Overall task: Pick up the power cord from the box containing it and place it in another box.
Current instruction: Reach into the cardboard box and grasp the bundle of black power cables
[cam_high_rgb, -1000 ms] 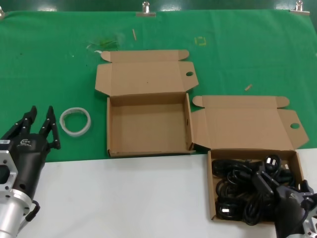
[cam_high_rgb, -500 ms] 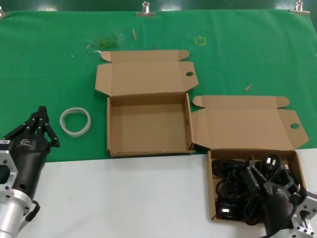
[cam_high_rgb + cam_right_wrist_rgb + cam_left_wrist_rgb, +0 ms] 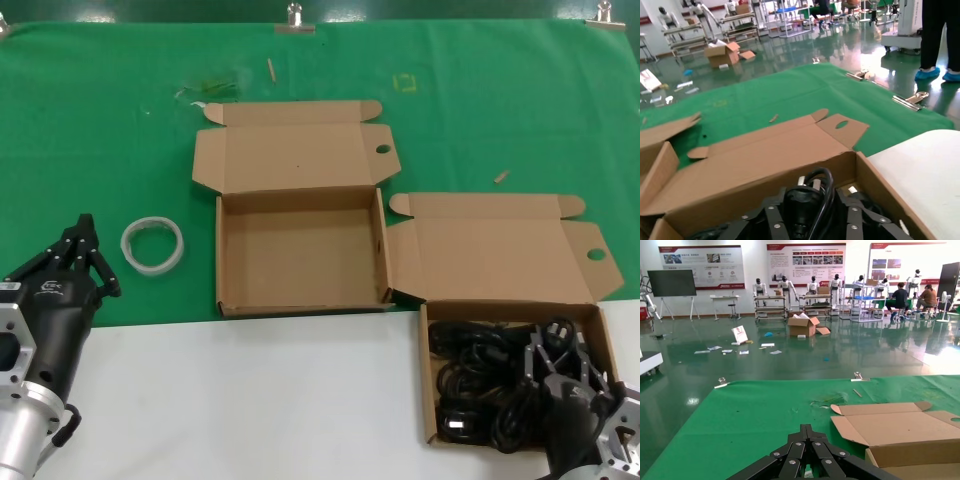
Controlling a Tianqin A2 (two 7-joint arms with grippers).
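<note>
The power cord (image 3: 475, 372), a black coiled bundle, lies in the right cardboard box (image 3: 428, 390), whose lid (image 3: 495, 255) is folded back. My right gripper (image 3: 558, 352) is down in that box, its fingers closing on either side of the cord's black plug (image 3: 805, 200); my right gripper (image 3: 810, 202) does not hold it yet. The other box (image 3: 300, 250) stands open and bare-floored to the left, farther back on the green cloth. My left gripper (image 3: 82, 230) is shut and empty at the near left; it also shows in the left wrist view (image 3: 807, 430).
A white tape ring (image 3: 152, 243) lies on the green cloth (image 3: 100, 120) between my left gripper and the empty box. The near part of the table is white (image 3: 250, 400). Small scraps lie at the far edge of the cloth.
My left gripper has gone from open to shut. My right gripper has shifted right inside the box and is closing on the plug.
</note>
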